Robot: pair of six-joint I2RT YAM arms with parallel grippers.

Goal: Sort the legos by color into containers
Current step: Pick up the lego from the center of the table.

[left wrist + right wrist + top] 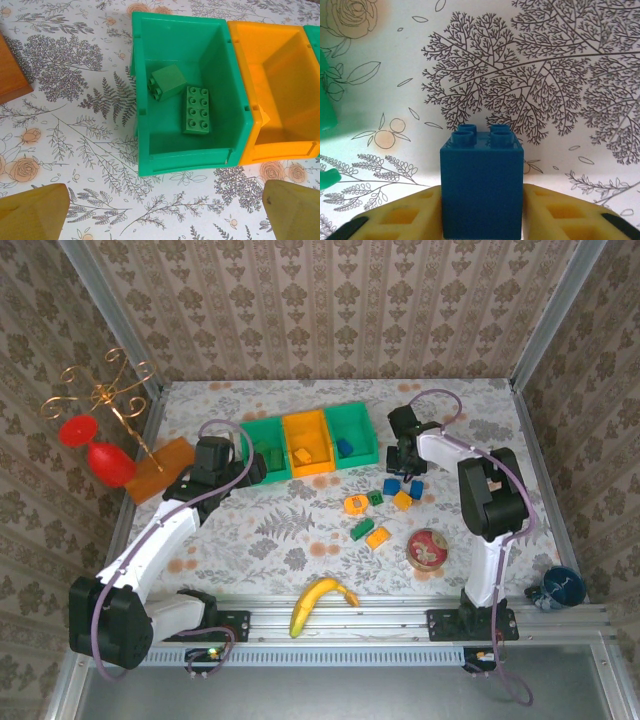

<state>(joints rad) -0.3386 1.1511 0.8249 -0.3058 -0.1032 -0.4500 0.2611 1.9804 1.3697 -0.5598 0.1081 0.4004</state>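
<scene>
Floral cloth covers the table (300,530), with patterned wallpaper on the walls around it. At the far left a flat orange board (160,470) lies near the table's edge. Next to it the left gripper (163,212) hovers before the left green bin (142,100), its jaws spread wide and holding nothing. Inside that bin lie a small green cube (168,81) and a longer green brick (196,110), close together. The orange bin (280,75) joins it on the right and holds an orange piece (301,454), and the right green bin (372,435) holds a blue piece (345,448). Nearer the arms, a banana (322,602) lies at the table's front edge. Loose legos (402,500), blue, green and yellow, are scattered on the cloth in front of the bins, with a round tin (428,550) beyond them. The right gripper (405,468) is low beside those legos, its yellow pads (560,215) flush against both sides of a blue block (482,185), studs up.
</scene>
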